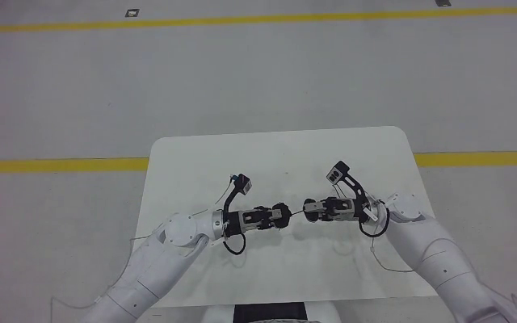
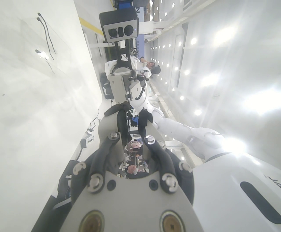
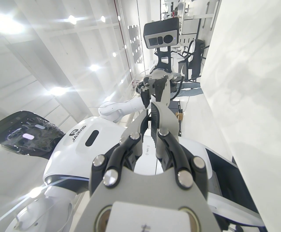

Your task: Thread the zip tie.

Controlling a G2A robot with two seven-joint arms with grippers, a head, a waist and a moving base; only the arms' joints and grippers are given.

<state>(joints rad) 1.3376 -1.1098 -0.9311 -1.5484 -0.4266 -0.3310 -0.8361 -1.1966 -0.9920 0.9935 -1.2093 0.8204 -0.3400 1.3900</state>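
Above the desk (image 1: 242, 157), the right tool (image 1: 309, 208) pinches the zip tie (image 1: 296, 212); the left tool (image 1: 284, 214), narrowly parted, meets the tie's other end.

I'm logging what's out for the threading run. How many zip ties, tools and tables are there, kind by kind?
Loose zip ties lying on the table: 3, as far as I can make out
Zip tie stretched between the tools: 1
Tools: 2, the left tool and the right tool
Table: 1
Total: 7
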